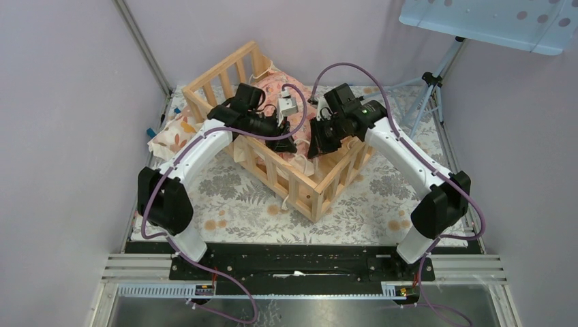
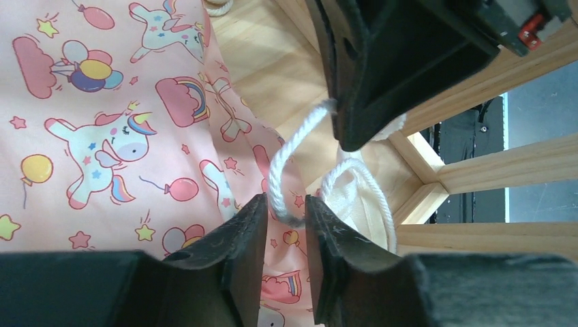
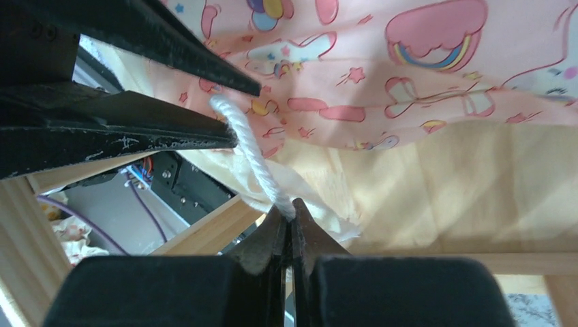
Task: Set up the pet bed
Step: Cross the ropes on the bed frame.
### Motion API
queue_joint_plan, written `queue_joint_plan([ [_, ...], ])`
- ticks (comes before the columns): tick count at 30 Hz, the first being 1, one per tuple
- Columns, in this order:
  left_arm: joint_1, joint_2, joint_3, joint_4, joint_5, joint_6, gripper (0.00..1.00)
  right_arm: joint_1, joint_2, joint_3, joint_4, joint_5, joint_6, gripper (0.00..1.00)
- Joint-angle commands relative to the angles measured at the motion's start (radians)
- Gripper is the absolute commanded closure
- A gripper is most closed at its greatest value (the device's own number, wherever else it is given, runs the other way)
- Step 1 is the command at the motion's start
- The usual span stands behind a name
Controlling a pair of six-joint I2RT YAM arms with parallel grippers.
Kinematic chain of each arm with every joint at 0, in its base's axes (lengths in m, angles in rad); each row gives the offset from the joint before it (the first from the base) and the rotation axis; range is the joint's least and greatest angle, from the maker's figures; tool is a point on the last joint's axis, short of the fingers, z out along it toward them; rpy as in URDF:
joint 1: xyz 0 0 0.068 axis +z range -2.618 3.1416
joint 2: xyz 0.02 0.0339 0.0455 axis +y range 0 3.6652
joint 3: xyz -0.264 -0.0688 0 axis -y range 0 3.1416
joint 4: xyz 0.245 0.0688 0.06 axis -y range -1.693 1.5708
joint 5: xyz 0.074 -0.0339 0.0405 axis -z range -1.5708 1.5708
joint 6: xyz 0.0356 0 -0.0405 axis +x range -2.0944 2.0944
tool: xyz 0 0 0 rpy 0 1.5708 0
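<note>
The pet bed (image 1: 300, 184), a light wooden frame with slatted rails, stands mid-table with a pink unicorn-print cushion (image 1: 272, 92) lying in it. Both grippers reach over the bed. A white cord (image 2: 293, 146) from the cushion (image 2: 102, 102) runs between them. My left gripper (image 2: 286, 204) is open, jaws slightly apart, with the cord's end lying loosely between the tips. My right gripper (image 3: 292, 208) is shut on the white cord (image 3: 252, 153) just above the rail (image 3: 204, 235). From above, the left gripper (image 1: 286, 139) and right gripper (image 1: 317, 146) nearly touch.
A small cream pillow with orange leaf prints (image 1: 174, 133) lies outside the bed's left rail. A floral cloth (image 1: 238, 197) covers the table. A tripod (image 1: 429, 95) stands at the back right. Walls close in on both sides.
</note>
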Motion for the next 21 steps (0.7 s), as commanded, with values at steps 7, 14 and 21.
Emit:
queue_joint_plan([
  [7, -0.006, -0.122, -0.042, 0.172, -0.110, -0.101, 0.57, 0.027, -0.083, 0.002, 0.054, -0.145, 0.184, 1.00],
  [14, -0.006, -0.263, -0.172, 0.419, -0.305, -0.263, 0.22, 0.067, -0.089, -0.003, 0.034, -0.100, 0.217, 1.00],
  [21, -0.005, -0.358, -0.196, 0.463, -0.433, -0.401, 0.17, 0.087, -0.114, -0.029, 0.000, -0.048, 0.230, 1.00],
])
